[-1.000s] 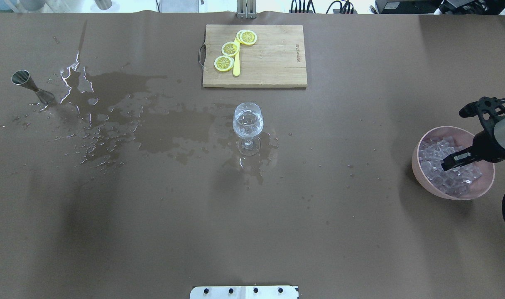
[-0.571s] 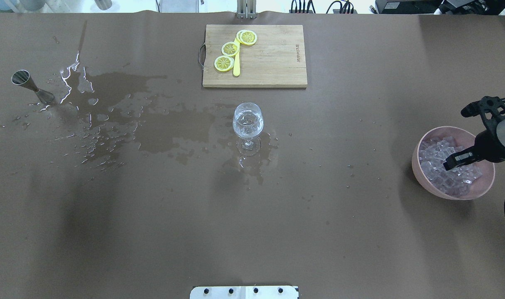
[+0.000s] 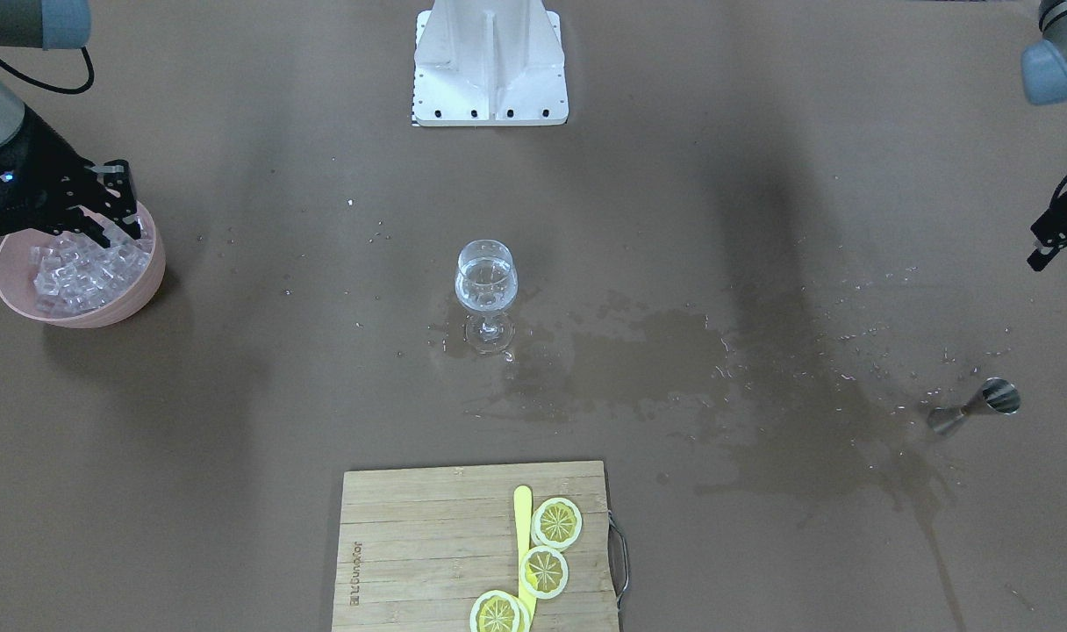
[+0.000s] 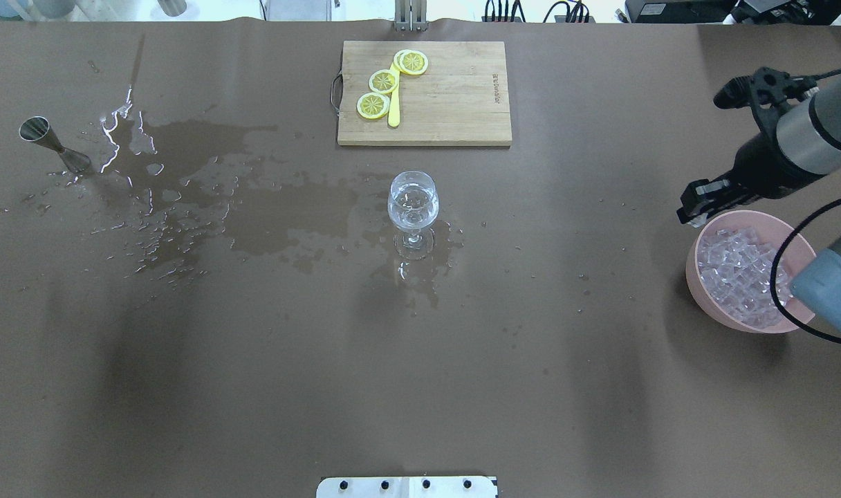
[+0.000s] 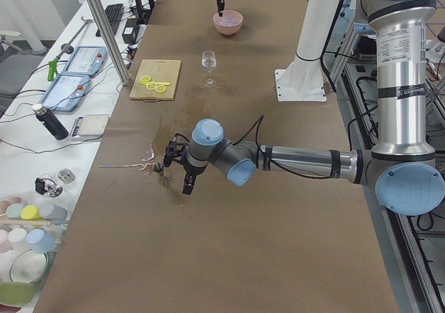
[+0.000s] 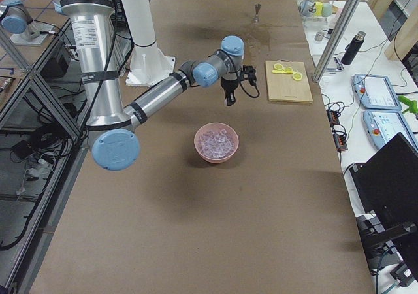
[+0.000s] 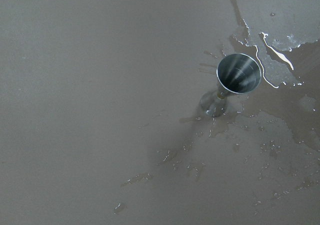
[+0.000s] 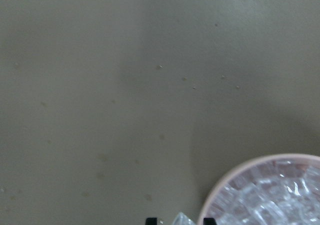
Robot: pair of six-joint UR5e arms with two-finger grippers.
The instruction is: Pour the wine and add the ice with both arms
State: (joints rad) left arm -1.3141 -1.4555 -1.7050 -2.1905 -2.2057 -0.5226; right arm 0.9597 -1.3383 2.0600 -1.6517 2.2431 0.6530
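**One ice cube held up beside the pink bowl**

The right arm [image 4: 808,135] comes in from the right edge of the overhead view. Its right fingers [image 4: 691,207] hang just past the upper left rim of a pink bowl [image 4: 694,287], above the brown surface [image 4: 420,360]. In the right wrist view the two tips show at the very bottom of the frame. A small clear ice cube [image 8: 183,219] sits between them, so the fingers are closed on it. The rest of the ice [image 4: 735,270] fills the bowl in a heap of little clear cubes.

The wine [image 4: 412,211] looks like water. Some of it is in a glass [image 4: 413,181] that stands upright in the middle of the surface. More liquid lies spilled in a big wet patch [image 4: 268,214], from the foot of the glass out to the left side of the overhead view. A small metal cup [image 4: 50,142] stands at the far left end of that patch.

The left arm [image 5: 299,160] looks big in the left side view. Its left fingers [image 5: 188,186] point down near the metal cup. I cannot tell if they are apart or together.

At the top middle of the overhead view, a wooden board [image 4: 455,104] holds three lemon slices [image 4: 383,81] and a yellow knife [image 4: 393,111].
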